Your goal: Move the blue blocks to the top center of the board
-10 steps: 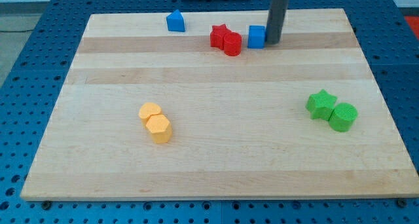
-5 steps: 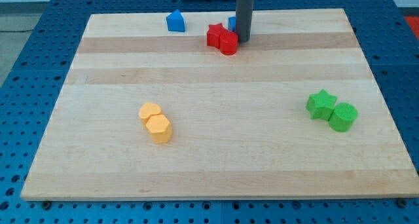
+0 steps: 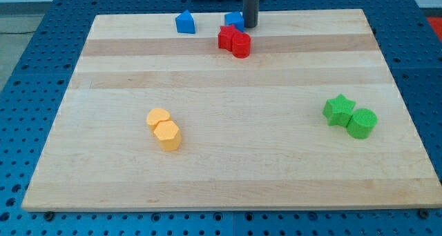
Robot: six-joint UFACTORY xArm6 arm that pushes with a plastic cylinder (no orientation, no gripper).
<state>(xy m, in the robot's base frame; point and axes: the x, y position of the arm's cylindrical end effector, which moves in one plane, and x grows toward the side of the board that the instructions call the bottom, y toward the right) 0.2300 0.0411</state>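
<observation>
A blue block (image 3: 184,22) with a peaked top sits near the board's top edge, left of centre. A second blue block, a cube (image 3: 233,20), sits at the top centre, just above the red pair. My tip (image 3: 250,25) touches the cube's right side; the dark rod rises out of the view's top. The wooden board (image 3: 228,153) fills most of the view.
A red star (image 3: 226,38) and a red cylinder (image 3: 241,45) touch each other just below the blue cube. Two yellow blocks (image 3: 164,129) sit at lower left. A green star (image 3: 338,110) and a green cylinder (image 3: 361,123) sit at the right.
My tip moved left and up along the top edge, pushing the blue cube from right of the red pair to above it. The red pair shifted slightly left.
</observation>
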